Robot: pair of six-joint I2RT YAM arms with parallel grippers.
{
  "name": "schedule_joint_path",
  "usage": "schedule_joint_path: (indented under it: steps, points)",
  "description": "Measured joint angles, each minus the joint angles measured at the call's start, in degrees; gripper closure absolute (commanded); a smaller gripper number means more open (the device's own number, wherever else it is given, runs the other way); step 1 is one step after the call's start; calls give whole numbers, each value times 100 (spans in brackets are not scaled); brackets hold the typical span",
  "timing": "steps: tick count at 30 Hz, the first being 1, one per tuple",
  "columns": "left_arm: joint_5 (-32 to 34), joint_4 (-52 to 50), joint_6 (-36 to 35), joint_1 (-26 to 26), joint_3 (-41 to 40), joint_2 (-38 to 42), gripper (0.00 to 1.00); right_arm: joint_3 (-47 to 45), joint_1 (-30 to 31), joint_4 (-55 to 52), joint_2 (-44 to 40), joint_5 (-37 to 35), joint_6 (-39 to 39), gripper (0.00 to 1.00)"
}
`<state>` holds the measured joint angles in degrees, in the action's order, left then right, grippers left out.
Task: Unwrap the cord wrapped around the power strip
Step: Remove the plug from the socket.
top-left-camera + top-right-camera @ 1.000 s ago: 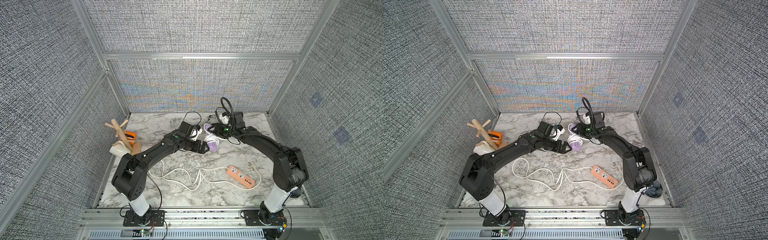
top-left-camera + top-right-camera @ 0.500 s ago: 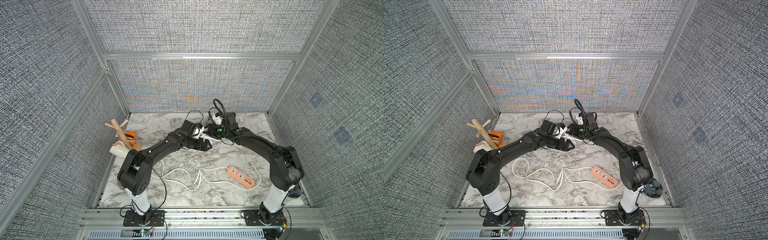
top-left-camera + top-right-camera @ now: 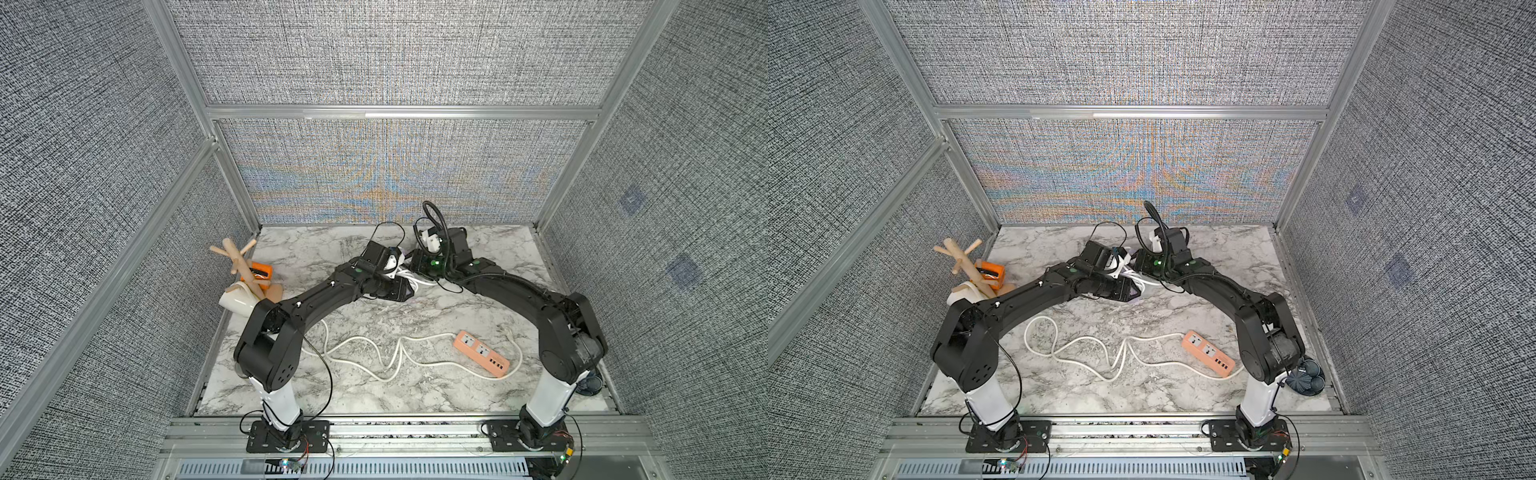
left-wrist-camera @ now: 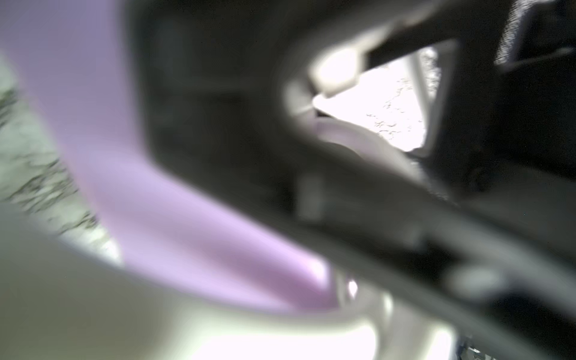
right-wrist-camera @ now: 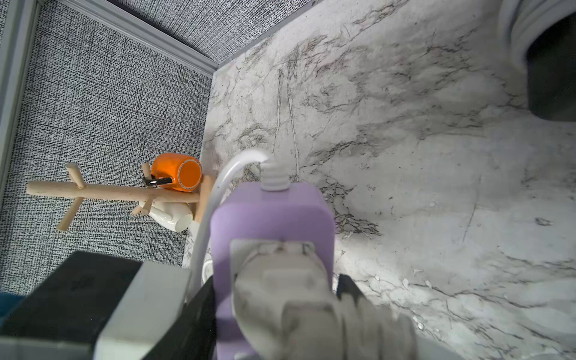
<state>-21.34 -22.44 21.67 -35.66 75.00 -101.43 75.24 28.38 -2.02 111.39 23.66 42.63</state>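
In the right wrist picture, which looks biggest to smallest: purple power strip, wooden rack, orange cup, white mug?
1. Purple power strip, inflated by nearness to the camera.
2. Wooden rack.
3. Orange cup and white mug: look about alike, no ranking.

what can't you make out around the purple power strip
- Left gripper jaws: left wrist view is a close blur; the arms cover them in both top views.
- Cord turns on the purple power strip: arms hide it from above; right wrist view shows one end only.

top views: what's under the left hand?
Only a corner of the purple power strip and white cord loops show beneath the left hand; the rest of the strip is covered.
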Motion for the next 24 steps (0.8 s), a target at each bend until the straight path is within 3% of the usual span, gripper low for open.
schedule_joint_path:
  steps: [3, 5, 8, 11, 17, 24]
  points:
    - [44, -116, 2, 42, 0, 0, 71, -72, 13, 44, -61, -2, -13, 38]
    - [76, -140, -66, 74, 31, 2, 73, -42, 17, -35, -103, 61, -151, 27]
    - [350, -251, -162, 184, 52, 2, 86, 48, 7, -315, -201, 376, -487, 10]
    - [474, -437, -330, 240, 66, 2, 87, 76, -74, -461, -334, 752, -758, 2]
    - [535, -990, -756, 385, 391, 2, 100, 125, -203, -1193, -802, 907, -1602, 2]
    - [575, -1991, -1602, 525, 1252, -282, 100, 273, -238, -2085, -1222, 20, -2918, 6]
